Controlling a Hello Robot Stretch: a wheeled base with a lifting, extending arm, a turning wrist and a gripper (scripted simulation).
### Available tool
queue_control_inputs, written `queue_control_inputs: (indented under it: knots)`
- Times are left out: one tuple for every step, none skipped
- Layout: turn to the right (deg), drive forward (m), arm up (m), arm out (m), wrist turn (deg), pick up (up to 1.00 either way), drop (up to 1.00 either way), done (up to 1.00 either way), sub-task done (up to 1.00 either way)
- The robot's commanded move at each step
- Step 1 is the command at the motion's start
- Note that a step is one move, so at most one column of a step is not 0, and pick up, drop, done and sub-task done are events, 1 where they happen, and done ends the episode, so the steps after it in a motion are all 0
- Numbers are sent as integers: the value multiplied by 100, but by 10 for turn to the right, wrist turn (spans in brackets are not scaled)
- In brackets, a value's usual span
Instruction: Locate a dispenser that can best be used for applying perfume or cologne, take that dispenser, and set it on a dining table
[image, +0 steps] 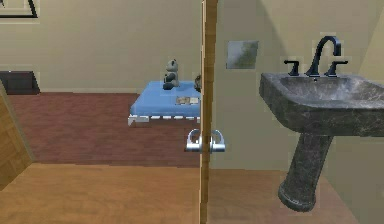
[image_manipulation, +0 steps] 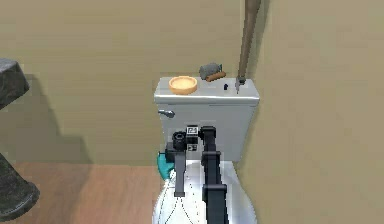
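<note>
- Toilet tank (image_manipulation: 208, 112): boxy, smooth pale ceramic, flat lid, stands against a plain beige wall.
- On the tank lid: round orange dish-like thing (image_manipulation: 182, 84) at the arm side view's left, small grey-brown lump (image_manipulation: 212, 73) near the middle, tiny dark speck (image_manipulation: 226, 87) beside it.
- Thin wooden handle (image_manipulation: 248, 40) leans up the wall at the tank's right end.
- Arm (image_manipulation: 213, 185): dark square bar, rises from the bottom edge over the white toilet seat (image_manipulation: 240, 205) and points at the tank front.
- Gripper (image_manipulation: 176, 158): dark body left of the arm's end, low in front of the tank; toilet is right behind it, so cannot tell whether it holds anything.
- Teal thing (image_manipulation: 160, 160): small blob just beside the gripper, on its left; shape too small to tell whether it is the dispenser, or whether it touches the gripper.
- Pedestal sink (image: 320, 100): dark speckled stone, rounded basin on a thick column, dark curved faucet (image: 325, 55) on top.
- Wooden door edge (image: 209, 100): upright plank, silver lever handle (image: 205, 140).
- Past the door: bed (image: 160, 100) with a blue cover, dark things on it, red-brown carpet (image: 80, 125); wood floor (image: 100, 195) nearer.
</note>
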Motion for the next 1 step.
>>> queue_control_inputs:
  knots:
    - [0,0,0,0,450,0,0,0,0]
